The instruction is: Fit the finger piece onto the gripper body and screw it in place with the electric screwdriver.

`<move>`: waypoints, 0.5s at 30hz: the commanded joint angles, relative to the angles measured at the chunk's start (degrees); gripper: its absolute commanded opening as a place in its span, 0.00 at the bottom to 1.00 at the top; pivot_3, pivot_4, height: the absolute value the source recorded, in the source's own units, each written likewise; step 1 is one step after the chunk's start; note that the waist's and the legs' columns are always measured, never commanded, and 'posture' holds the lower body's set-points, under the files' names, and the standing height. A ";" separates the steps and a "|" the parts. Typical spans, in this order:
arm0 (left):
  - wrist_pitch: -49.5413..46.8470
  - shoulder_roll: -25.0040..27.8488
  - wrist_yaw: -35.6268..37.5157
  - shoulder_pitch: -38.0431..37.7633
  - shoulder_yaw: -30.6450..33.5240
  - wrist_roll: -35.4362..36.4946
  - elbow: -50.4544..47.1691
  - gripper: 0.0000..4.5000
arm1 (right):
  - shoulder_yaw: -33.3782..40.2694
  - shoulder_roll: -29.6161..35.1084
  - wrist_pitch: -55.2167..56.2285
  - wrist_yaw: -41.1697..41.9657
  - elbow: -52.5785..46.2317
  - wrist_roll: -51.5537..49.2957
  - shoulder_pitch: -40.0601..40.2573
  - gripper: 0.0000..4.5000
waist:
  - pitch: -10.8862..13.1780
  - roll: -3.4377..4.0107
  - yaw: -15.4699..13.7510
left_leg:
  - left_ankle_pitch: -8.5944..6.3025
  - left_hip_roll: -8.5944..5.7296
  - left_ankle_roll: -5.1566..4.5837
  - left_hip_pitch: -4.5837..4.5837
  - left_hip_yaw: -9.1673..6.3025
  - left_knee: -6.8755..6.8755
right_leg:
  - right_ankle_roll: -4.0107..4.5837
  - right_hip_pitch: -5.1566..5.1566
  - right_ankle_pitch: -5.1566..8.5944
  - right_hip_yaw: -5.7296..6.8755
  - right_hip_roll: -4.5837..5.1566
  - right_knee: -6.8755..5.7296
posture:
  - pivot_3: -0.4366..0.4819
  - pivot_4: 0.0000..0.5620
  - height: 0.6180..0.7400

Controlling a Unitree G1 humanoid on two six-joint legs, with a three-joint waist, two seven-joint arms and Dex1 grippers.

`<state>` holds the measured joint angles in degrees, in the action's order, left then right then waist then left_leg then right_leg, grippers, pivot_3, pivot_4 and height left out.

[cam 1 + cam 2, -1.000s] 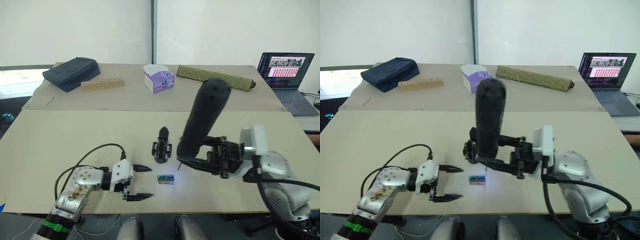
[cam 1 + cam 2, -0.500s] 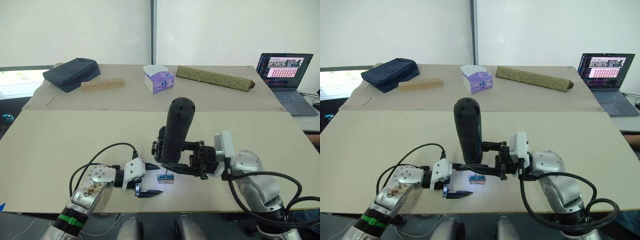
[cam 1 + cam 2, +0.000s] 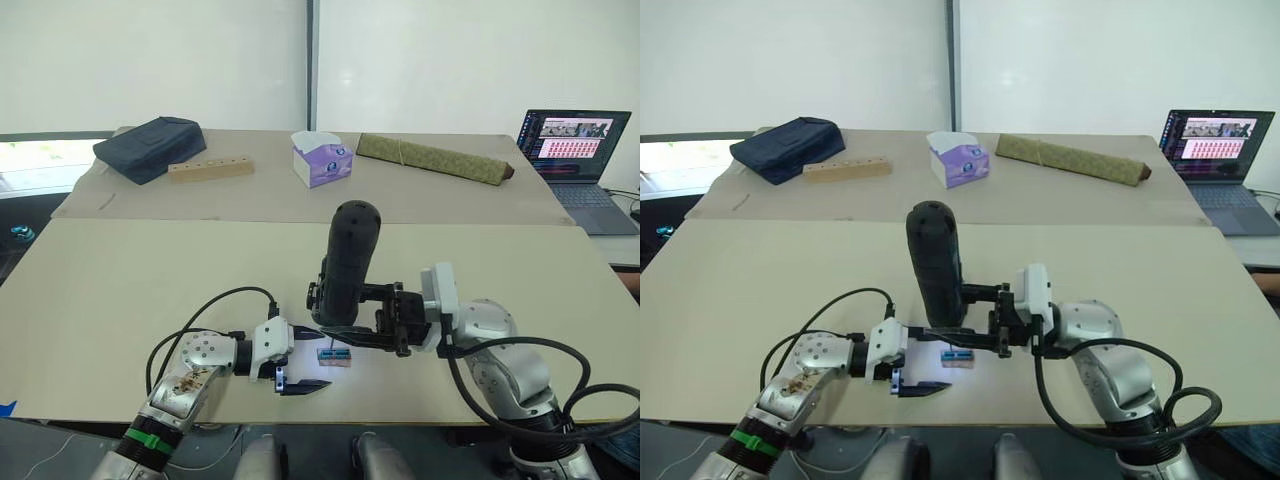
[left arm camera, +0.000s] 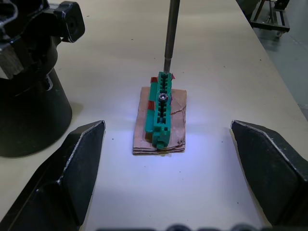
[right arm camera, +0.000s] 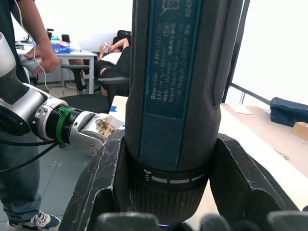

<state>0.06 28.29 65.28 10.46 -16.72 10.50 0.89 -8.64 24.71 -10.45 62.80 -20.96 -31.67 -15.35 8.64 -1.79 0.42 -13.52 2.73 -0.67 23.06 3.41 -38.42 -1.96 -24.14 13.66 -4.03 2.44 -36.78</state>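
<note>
screwdriver (image 3: 345, 262): rigid, top-heavy; right end effector (image 3: 352, 333) clamps its lower barrel, bit on green strip (image 4: 161, 107).
left end effector (image 4: 168, 163): open, empty.

I work in a robotics lab or office: plain tan tables (image 3: 150, 270), a laptop (image 3: 577, 140) with its screen on, white walls, office chairs (image 5: 103, 86) and a person (image 5: 24, 96) behind.
</note>
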 commanded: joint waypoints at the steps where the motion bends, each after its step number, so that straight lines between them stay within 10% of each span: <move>1: 0.27 0.11 0.12 -0.89 -1.27 -1.31 3.43 0.98 | 0.29 -0.89 2.46 0.18 -1.41 -0.35 -1.35 0.43 | 0.00 0.01 -0.02 | 0.00 0.00 0.00 0.00 0.00 0.00 | 0.00 0.00 0.00 0.00 0.00 0.00 | 0.48 0.27 1.00; 15: 0.14 0.11 0.76 -0.51 -1.79 -1.26 3.58 0.98 | 0.84 -0.88 2.59 1.06 -0.47 0.65 -0.75 0.43 | -0.10 0.12 0.00 | 0.00 0.00 0.00 -0.02 0.01 0.00 | 0.00 0.00 0.00 0.00 0.00 -0.02 | 0.48 0.27 1.00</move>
<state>1.26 28.42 66.15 10.95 -16.97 10.51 2.22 -8.73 24.06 -10.43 63.66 -19.90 -30.40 -15.41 8.55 -1.67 0.42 -13.52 2.72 -0.67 23.03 3.42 -38.42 -1.97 -24.14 13.66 -4.04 2.44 -36.80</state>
